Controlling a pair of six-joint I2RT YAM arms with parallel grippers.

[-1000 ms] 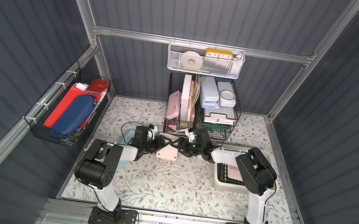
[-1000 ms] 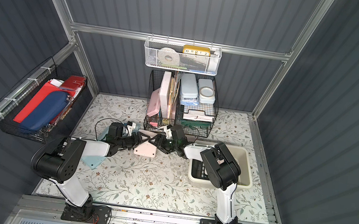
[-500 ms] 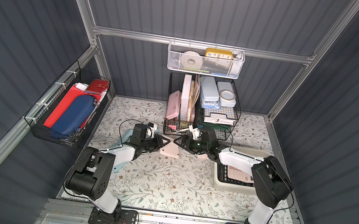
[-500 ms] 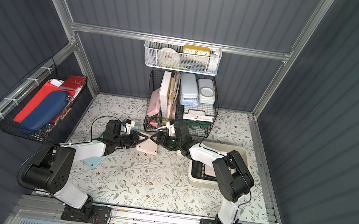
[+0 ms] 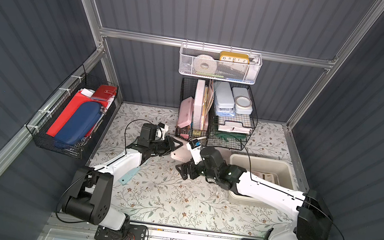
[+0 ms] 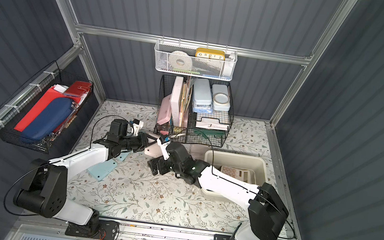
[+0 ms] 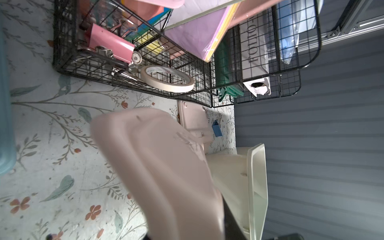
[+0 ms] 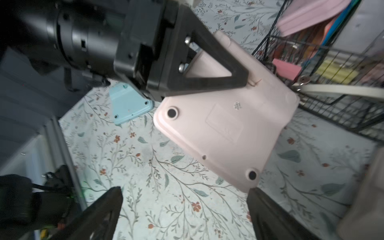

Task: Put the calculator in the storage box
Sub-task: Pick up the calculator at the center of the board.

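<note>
Storage box (image 5: 261,160) at right of mat (image 5: 173,200), 1 cream calculator (image 6: 236,172) inside. Pink calculator (image 8: 228,133) outside it, tilted, clamped at 1 edge by left gripper (image 5: 176,143). Right gripper (image 8: 182,192) jaws spread wide, empty, just beside pink calculator.

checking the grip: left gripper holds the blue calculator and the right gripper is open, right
Not quite: the left gripper holds the pink calculator, as the right wrist view shows; the blue calculator lies on the mat. The right gripper is open.
</note>
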